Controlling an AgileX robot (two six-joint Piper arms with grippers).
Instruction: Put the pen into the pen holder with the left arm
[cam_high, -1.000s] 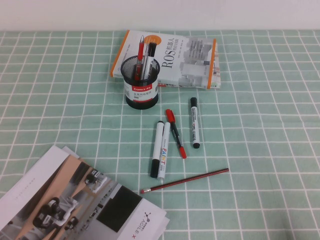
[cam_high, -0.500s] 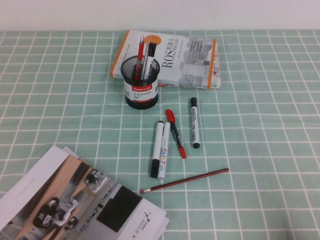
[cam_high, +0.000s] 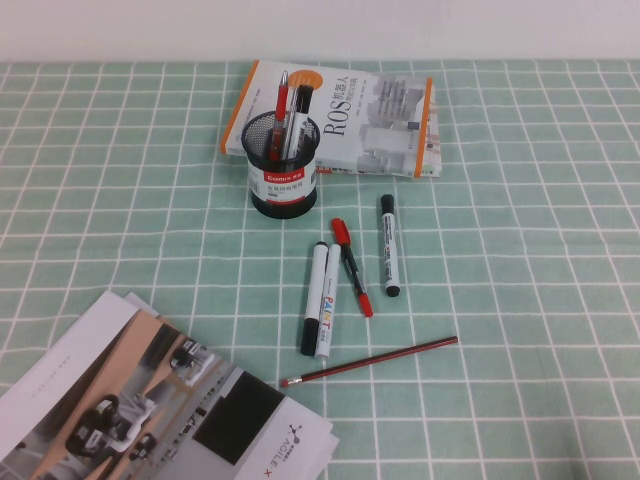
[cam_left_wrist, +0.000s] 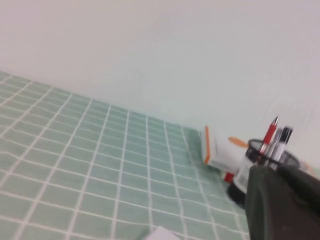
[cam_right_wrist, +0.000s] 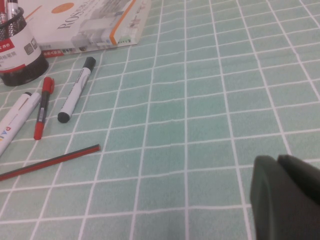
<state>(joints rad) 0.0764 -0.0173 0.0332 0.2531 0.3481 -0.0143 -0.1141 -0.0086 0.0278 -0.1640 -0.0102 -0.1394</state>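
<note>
Near the middle of the high view, the pen (cam_high: 314, 297) lies flat on the green checked tablecloth (cam_high: 520, 250), touching the PAINT marker (cam_high: 326, 300) beside it and below the pen holder (cam_high: 283, 163) (which already holds several pens). At the lower right of its wrist view, the left gripper (cam_left_wrist: 282, 202) is closed on nothing. Whether the right gripper (cam_right_wrist: 287, 192), low right in its own view, is open, I cannot tell.

Three markers (cam_high: 389, 258), one pencil (cam_high: 370, 361)
</note>
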